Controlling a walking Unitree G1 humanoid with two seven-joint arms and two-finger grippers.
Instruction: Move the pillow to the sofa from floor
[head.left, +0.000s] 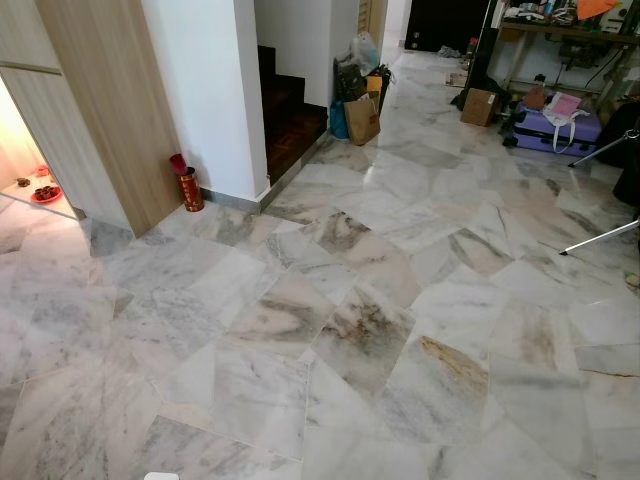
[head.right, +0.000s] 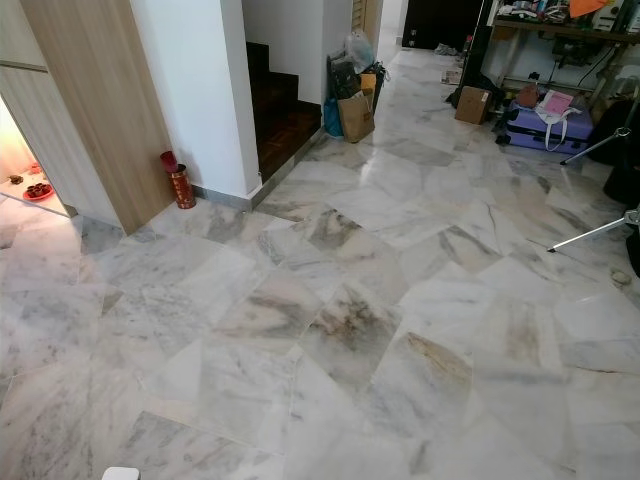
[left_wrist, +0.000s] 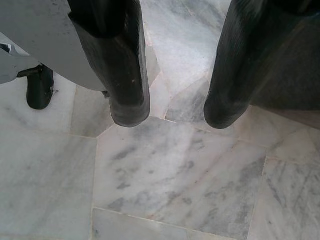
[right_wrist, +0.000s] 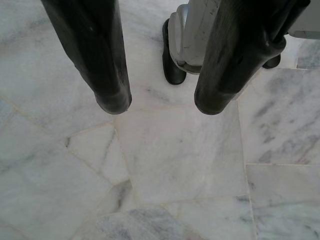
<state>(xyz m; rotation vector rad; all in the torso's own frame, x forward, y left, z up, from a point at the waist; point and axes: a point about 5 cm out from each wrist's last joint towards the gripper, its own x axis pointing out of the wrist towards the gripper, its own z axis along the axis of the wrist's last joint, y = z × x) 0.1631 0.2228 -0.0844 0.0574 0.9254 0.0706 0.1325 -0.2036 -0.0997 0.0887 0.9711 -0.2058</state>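
Your left gripper (left_wrist: 170, 112) and right gripper (right_wrist: 162, 102) hang open over bare marble floor (head.left: 340, 330); expect the pillow soft, light — pinch a corner.

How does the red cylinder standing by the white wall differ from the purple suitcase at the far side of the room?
The red cylinder stands upright, while the purple suitcase lies flat on the floor. The cylinder is narrow and tall in shape; the suitcase is broad and low. The cylinder stands alone at the foot of the white wall, whereas the suitcase has a pink bag resting on top. Both rest on the marble floor.
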